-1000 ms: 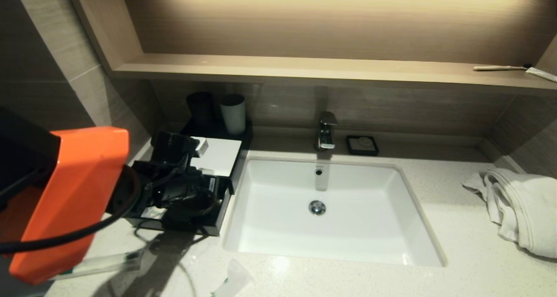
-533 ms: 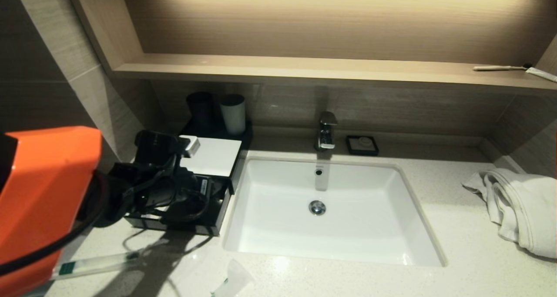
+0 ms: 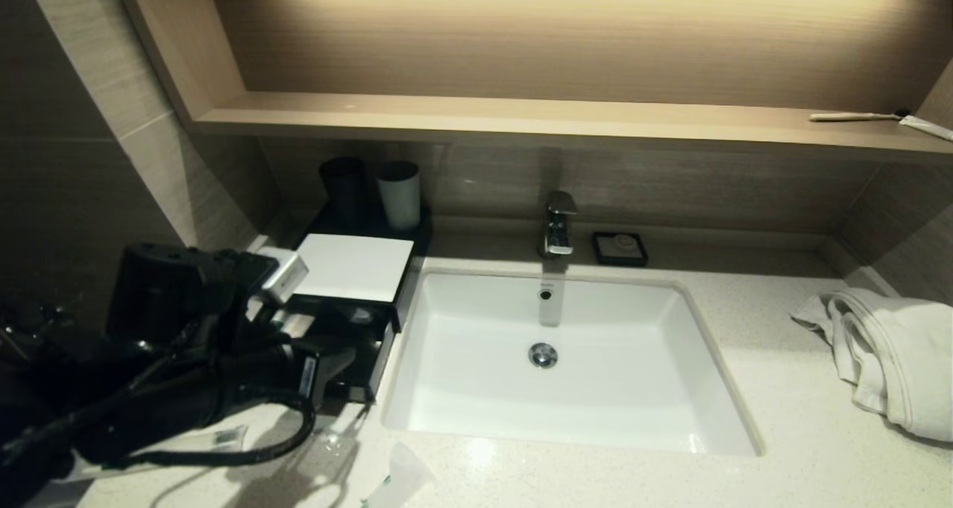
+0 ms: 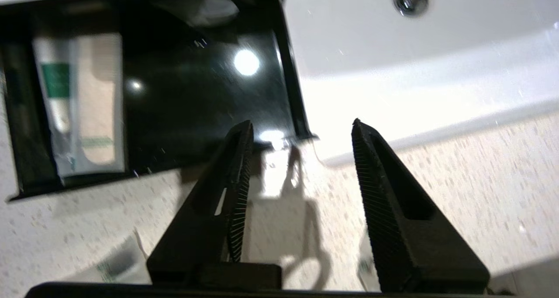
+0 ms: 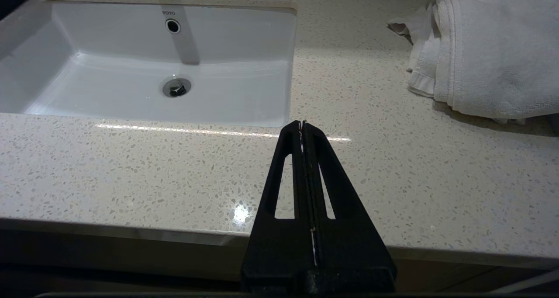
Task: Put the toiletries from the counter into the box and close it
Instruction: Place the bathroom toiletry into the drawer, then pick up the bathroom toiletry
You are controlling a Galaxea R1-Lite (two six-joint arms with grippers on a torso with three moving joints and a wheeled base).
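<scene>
The black box (image 3: 376, 359) stands left of the sink, its white lid (image 3: 356, 266) slid back over the far half. In the left wrist view the open box (image 4: 288, 71) holds a clear packet with a green label (image 4: 78, 101) and a whitish packet (image 4: 209, 7). My left gripper (image 3: 331, 366) is open and empty, well above the counter at the box's near edge (image 4: 301, 125). A long clear packet (image 3: 223, 437) lies on the counter, partly under my arm. A small white sachet (image 3: 398, 478) lies at the counter's front. My right gripper (image 5: 301, 123) is shut and empty, parked over the counter's front edge.
The white sink (image 3: 558, 359) with its faucet (image 3: 558, 225) is right of the box. Two cups (image 3: 398, 194) stand behind the box. A soap dish (image 3: 619, 247) sits by the faucet. A white towel (image 3: 886, 351) lies at the right. A toothbrush (image 3: 856, 116) is on the shelf.
My left arm has drawn back from over the box toward the near left. The gripper now hangs over the counter in front of the box, uncovering the box's inside.
</scene>
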